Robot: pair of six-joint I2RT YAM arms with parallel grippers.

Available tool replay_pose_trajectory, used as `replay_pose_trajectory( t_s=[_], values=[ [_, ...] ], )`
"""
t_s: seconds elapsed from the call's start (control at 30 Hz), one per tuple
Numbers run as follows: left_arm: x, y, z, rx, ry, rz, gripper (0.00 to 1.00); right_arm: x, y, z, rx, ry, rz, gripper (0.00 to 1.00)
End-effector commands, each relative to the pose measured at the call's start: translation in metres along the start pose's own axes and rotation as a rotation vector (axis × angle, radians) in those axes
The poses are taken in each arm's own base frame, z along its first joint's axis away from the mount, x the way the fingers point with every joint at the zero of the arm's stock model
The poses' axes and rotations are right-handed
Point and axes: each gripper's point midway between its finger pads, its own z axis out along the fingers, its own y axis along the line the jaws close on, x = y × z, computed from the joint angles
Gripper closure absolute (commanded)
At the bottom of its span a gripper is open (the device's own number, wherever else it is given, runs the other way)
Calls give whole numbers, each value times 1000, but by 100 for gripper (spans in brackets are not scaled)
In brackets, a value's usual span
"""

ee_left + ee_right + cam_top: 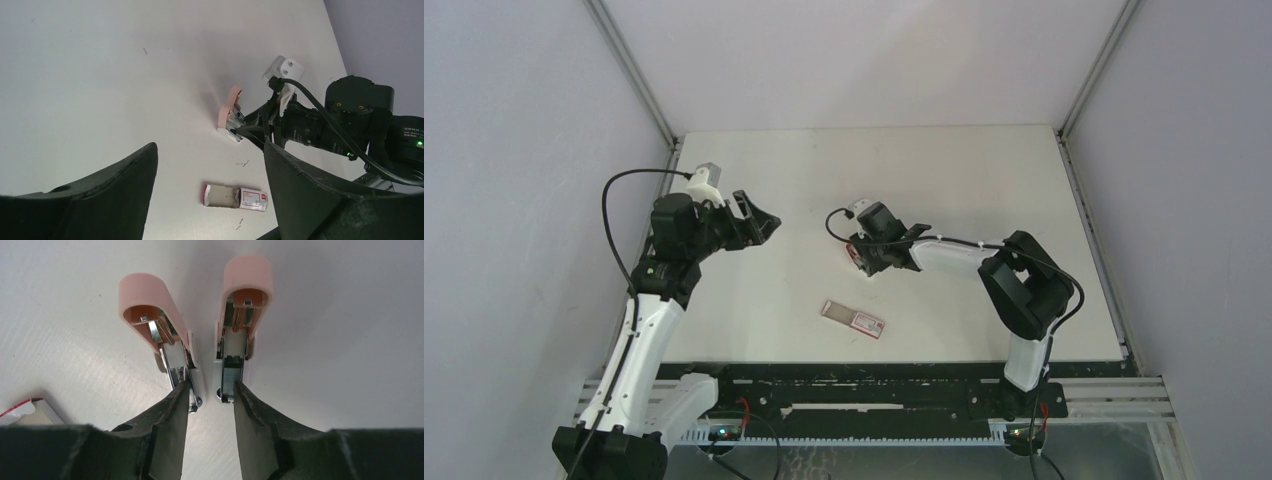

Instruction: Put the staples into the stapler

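Two pink staplers lie swung open on the table, side by side in a narrow V; the right one's metal channel holds a dark strip. They also show in the top view and the left wrist view. My right gripper is part open, its fingertips just over the near ends of the staplers, pinching neither. The staples pack, white with red printing, lies slid open nearer the table's front; its tray looks almost empty. My left gripper is open and empty, held above the table to the left.
A few loose bent staples lie on the white table between the staplers and the pack. A corner of the pack shows at the left edge of the right wrist view. Grey walls enclose the table on three sides.
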Motion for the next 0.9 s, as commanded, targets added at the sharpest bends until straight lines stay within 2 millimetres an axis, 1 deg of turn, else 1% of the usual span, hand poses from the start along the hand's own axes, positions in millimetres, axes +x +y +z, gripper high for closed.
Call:
replay_pose_trajectory(
  t_s=[0.0, 0.13, 0.37, 0.43, 0.5, 0.63, 0.67, 0.73, 0.77, 0.8, 0.87],
  values=[
    [-2, -2, 0, 26, -24, 16, 19, -18, 1, -22, -3, -67, 5, 63],
    [-1, -1, 0, 24, -20, 15, 19, -24, 2, -29, -11, -86, 11, 60],
    [-2, -1, 0, 23, -24, 20, 19, -28, 1, -41, -18, -110, 56, 60],
    [-1, -1, 1, 23, -26, 14, 19, -31, 0, -51, -29, -135, 77, 58],
    [0, -5, 2, 38, -24, 0, 20, -34, -3, -64, -38, -165, 99, 55],
    [4, -27, 7, 107, -49, -27, 21, -31, -12, -89, -64, -224, 152, 50],
    [6, -32, 10, 121, -60, -28, 21, -29, -16, -95, -76, -238, 173, 50],
    [16, -38, 22, 142, -71, -27, 21, -24, -20, -105, -115, -256, 209, 49],
    [23, -42, 29, 156, -71, -24, 21, -21, -22, -109, -135, -265, 227, 48],
    [34, -41, 38, 161, -63, -25, 21, -17, -21, -113, -170, -271, 241, 48],
    [49, -42, 56, 182, -48, -33, 21, -12, -26, -121, -215, -296, 269, 48]
  ],
)
